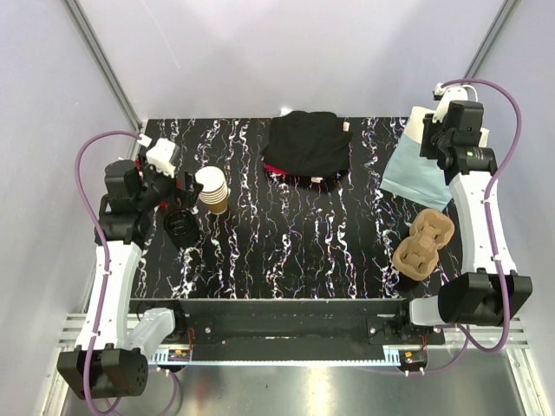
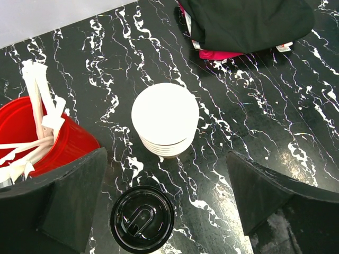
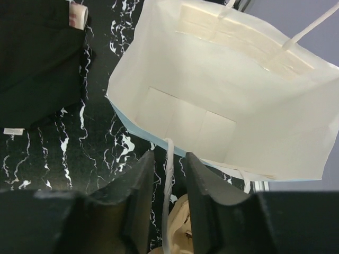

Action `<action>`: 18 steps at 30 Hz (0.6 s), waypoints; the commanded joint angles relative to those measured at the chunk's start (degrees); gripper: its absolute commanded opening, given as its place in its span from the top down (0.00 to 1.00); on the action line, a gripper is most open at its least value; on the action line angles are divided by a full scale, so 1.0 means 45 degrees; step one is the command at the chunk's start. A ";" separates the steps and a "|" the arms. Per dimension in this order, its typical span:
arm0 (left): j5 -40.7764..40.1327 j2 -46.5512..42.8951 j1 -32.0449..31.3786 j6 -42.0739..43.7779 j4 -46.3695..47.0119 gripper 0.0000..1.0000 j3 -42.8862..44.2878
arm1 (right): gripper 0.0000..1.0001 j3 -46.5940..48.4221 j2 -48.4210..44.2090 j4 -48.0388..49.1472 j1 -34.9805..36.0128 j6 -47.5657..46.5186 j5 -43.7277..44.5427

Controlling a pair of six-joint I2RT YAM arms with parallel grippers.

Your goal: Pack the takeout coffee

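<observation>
The takeout coffee point(image 2: 142, 219) stands upright on the black marbled table, and only its round black lid shows from above; the top view has the takeout coffee point(image 1: 179, 227) at the left. My left gripper point(image 2: 167, 174) hangs open above the table, with the cup just below and left of the gap, touching nothing. At the back right my right gripper point(image 3: 168, 159) hovers at the near rim of an open paper bag point(image 3: 228, 106), white inside and pale blue outside. Its jaws stand narrowly apart around the bag's white handle strip point(image 3: 168, 180), with a gap on each side.
A nested stack of tan cups point(image 2: 165, 114) stands just beyond the coffee, and a red cup of white straws point(image 2: 32, 132) to its left. Black cloth point(image 1: 305, 146) lies at the back centre. A tan pulp cup carrier point(image 1: 423, 243) sits in front of the bag point(image 1: 416, 173).
</observation>
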 commanded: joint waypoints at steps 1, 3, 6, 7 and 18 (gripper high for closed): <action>0.0438 0.0060 -0.0037 0.0002 0.0809 0.01 -0.0098 | 0.70 -0.0295 -0.0270 0.0097 -0.0022 -0.0125 0.0359; 0.0439 0.0080 -0.0057 -0.0018 0.0828 0.01 -0.0137 | 0.79 -0.0413 -0.0348 0.0058 -0.0022 -0.0145 0.0359; 0.0477 0.0099 -0.0057 -0.0018 0.0848 0.01 -0.0196 | 0.91 -0.0414 -0.0446 0.0000 -0.0003 -0.0165 0.0378; 0.0478 0.0138 -0.0037 -0.0037 0.0887 0.01 -0.0235 | 0.93 -0.0414 -0.0466 -0.0001 -0.0003 -0.0223 0.0378; 0.0536 0.0197 -0.0037 -0.0057 0.1043 0.01 -0.0371 | 1.00 -0.0062 -0.1051 -0.0996 0.0543 -0.0965 -0.0872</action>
